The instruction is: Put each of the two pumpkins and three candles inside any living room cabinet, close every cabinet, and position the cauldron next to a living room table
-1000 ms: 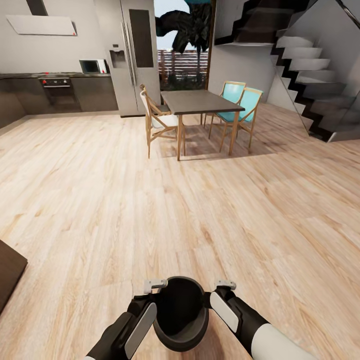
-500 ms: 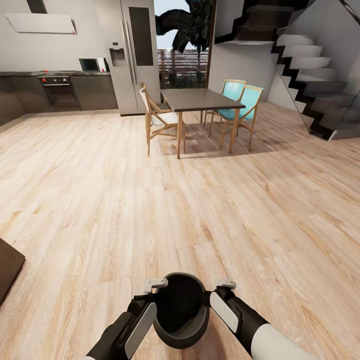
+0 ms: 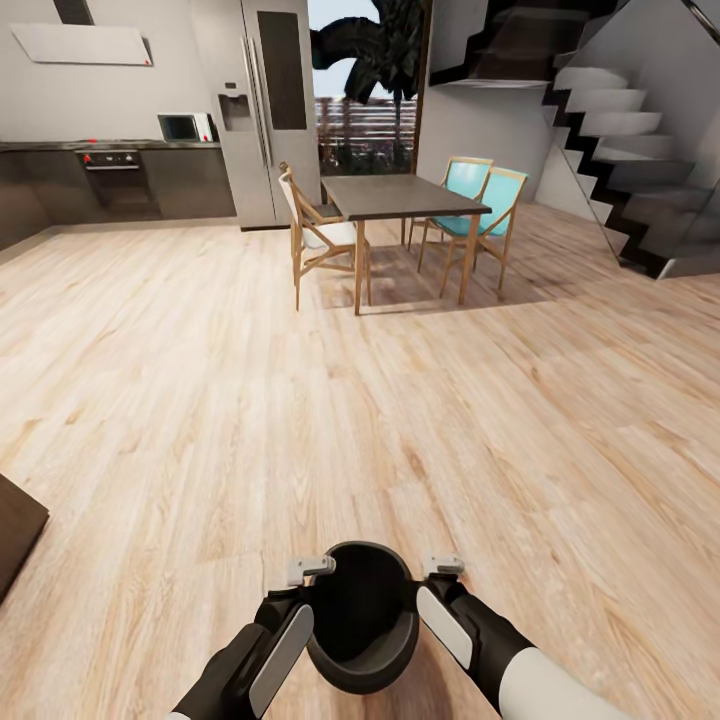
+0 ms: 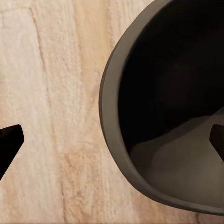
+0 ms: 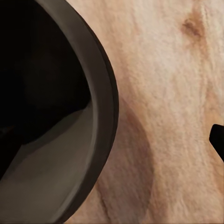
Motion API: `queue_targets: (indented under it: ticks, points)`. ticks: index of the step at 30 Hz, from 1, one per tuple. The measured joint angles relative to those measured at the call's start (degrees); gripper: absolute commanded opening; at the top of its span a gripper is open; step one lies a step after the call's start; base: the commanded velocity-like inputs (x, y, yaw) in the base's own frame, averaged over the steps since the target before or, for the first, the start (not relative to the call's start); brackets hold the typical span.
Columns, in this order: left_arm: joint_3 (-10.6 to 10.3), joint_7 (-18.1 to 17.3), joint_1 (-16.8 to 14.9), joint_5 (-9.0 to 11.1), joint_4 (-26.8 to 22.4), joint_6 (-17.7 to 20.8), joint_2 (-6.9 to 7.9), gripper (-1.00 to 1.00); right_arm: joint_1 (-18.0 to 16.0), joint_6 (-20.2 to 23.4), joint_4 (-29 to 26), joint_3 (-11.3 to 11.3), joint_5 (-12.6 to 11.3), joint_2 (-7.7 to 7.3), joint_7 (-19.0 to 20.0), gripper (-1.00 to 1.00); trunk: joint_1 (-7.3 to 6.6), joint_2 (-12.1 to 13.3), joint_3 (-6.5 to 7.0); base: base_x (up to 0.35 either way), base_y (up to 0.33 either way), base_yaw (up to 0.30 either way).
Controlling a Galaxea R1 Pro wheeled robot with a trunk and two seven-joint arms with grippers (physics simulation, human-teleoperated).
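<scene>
Sitting upright, cauldron (image 3: 362,612) mouth up, seemingly gripped between both arms

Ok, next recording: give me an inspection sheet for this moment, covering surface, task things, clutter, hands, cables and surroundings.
Surface: pale wooden floor, bare between the robot and the dining set.
Job's things: dark cauldron between both arms, looks empty; whether it is lifted or on the floor cannot be told.
Clutter: nothing seen.
Hands: left hand and right hand flank the cauldron's rim; the wrist views show fingertips spread, one on each side of the wall, not clamped.
Cables: nothing seen.
Surroundings: dining table with wooden and turquoise chairs, fridge, oven, staircase, dark furniture corner at the left edge.
</scene>
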Motion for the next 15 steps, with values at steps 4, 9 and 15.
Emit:
queue_targets:
  ticks: [4, 9, 15]
  points:
    - [0.0, 0.0, 0.0, 0.0, -0.1, 0.0, 0.0, 1.0, 0.0, 0.0, 0.0, 0.0, 0.0, 0.01, 0.1, 1.0, 0.44, -0.8, -0.36, 0.0, 0.0, 0.0]
    - [0.0, 0.0, 0.0, 0.0, -0.1, 0.0, 0.0, 1.0, 0.0, 0.0, 0.0, 0.0, 0.0, 0.02, 0.1, 1.0, 1.54, -2.8, -1.26, 0.0, 0.0, 0.0]
    - [0.0, 0.0, 0.0, 0.0, -0.1, 0.1, 0.0, 1.0, 0.0, 0.0, 0.0, 0.0, 0.1, 0.02, 0.1, 1.0, 1.76, -3.2, -1.44, 0.0, 0.0, 0.0]
